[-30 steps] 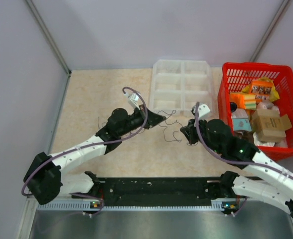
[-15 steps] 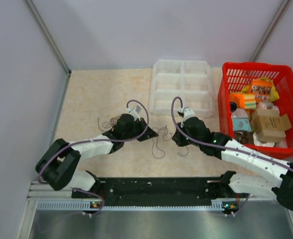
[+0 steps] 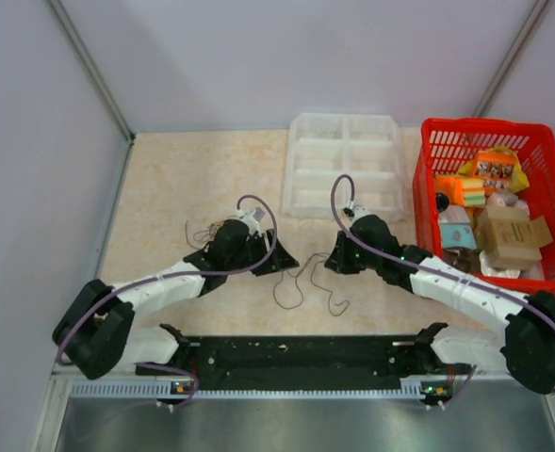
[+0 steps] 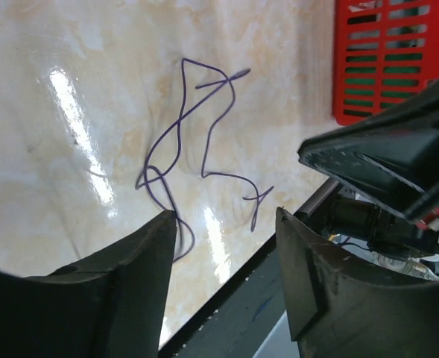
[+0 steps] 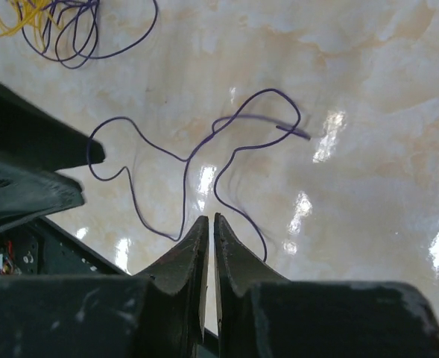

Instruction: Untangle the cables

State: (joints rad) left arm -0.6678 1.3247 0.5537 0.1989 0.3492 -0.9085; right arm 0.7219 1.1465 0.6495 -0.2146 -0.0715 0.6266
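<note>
Cables [image 5: 186,159] lie slack between spread left gripper [image 4: 223,216] and almost-closed right gripper [image 5: 209,220]

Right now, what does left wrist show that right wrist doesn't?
Left wrist only: the red basket at top right, and the left hand with its fingers wide apart, nothing gripped.
Right wrist only: the yellow-and-purple tangle at top left, and the right hand with its fingers nearly together, just a thin slit between them.
Both: one loose purple strand lying in bends on the marbled tabletop. In the right wrist view it sits apart from the tangle.
</note>
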